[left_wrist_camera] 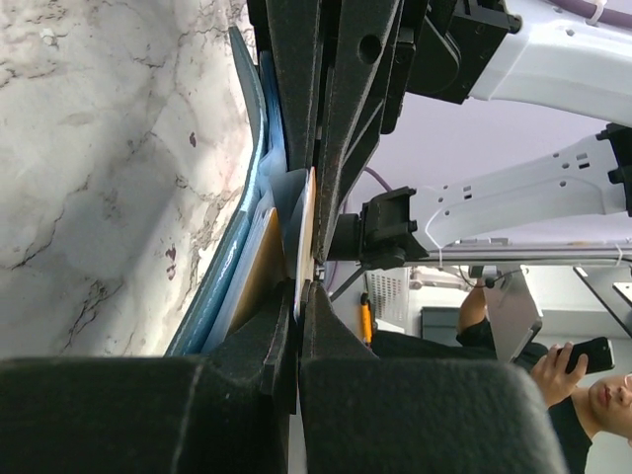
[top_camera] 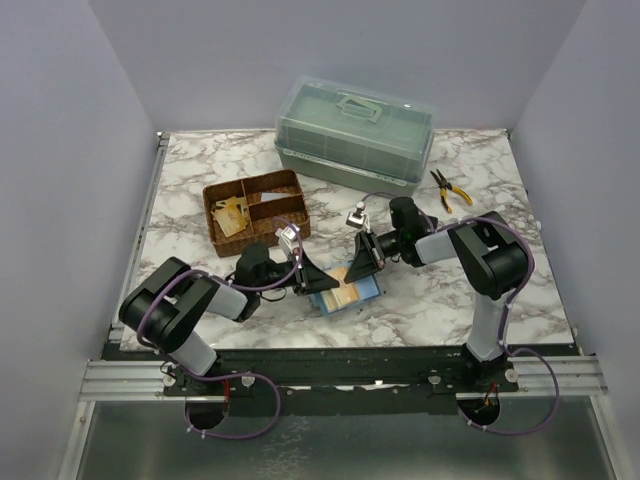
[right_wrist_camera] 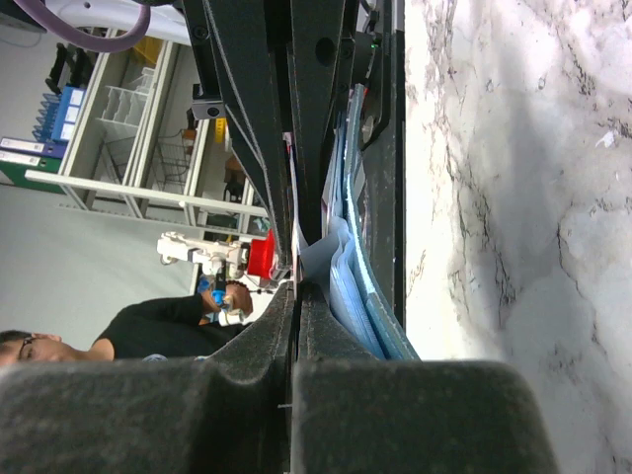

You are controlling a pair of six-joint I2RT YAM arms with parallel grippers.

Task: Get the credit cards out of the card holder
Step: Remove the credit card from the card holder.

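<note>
Eyes on the card holder: open, held up above the marble surface, right between both claws. Pinching a thin credit card by its edge with the left claw, pads pressed together just above the card holder's pocket. Clamping the card holder's pale inner flap with the right claw, also pressed tight. Could bend or jam the credit card by pulling at a slant. Could drag the whole card holder along by losing that flap.

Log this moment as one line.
left fingers: shut on thin tan credit card | right fingers: shut on teal-blue folding wallet | task: unfinished
</note>
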